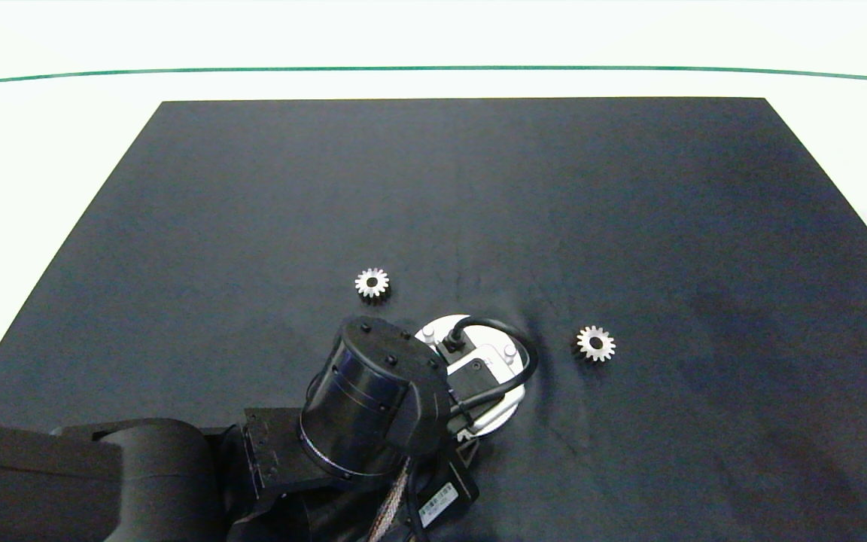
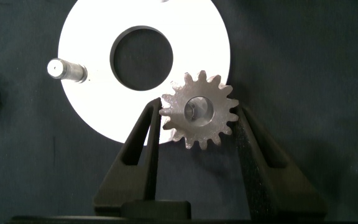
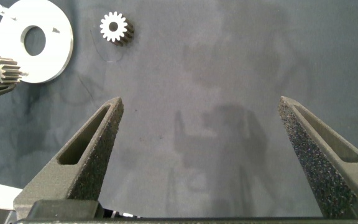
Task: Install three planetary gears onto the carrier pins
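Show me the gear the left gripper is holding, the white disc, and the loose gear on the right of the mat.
held gear (image 2: 199,112), left wrist view, its centre hole rim
white disc (image 2: 191,37), left wrist view, bare flat face
loose gear (image 1: 596,343), head view, its hub

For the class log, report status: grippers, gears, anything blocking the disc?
Left gripper shut on one gear over white disc. Right gripper open, off to the side. Two gears on mat. No obstruction seen.
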`<state>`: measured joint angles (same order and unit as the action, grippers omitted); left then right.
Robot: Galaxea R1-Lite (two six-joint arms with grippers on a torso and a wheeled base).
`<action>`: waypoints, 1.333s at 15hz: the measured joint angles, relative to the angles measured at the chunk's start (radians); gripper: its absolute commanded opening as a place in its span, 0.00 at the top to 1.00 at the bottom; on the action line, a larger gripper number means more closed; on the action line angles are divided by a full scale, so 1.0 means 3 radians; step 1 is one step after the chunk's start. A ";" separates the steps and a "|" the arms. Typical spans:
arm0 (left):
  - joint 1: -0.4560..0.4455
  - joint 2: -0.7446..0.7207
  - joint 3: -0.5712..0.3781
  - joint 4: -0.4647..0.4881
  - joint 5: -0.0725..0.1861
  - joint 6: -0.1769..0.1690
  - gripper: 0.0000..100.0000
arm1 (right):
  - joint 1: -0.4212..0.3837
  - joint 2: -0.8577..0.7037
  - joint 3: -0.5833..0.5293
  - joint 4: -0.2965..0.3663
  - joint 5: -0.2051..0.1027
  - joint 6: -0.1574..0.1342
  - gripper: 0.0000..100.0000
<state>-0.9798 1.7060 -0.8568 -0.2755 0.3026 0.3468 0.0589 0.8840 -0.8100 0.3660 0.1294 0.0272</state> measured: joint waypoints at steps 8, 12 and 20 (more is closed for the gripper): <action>0.0054 0.0013 -0.0004 -0.0001 -0.0001 0.0021 0.78 | 0.0002 -0.0006 0.0030 0.0000 -0.0001 0.0023 0.00; 0.0085 0.0006 0.0016 0.0009 0.0004 0.0024 0.78 | 0.0002 -0.0006 0.0030 0.0001 -0.0001 0.0021 0.00; 0.0072 0.0001 0.0061 0.0004 0.0004 0.0061 0.00 | 0.0002 -0.0008 0.0030 0.0000 0.0000 0.0021 0.00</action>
<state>-0.9583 1.7064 -0.8385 -0.2745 0.3038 0.3651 0.0596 0.8817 -0.8009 0.3660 0.1294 0.0336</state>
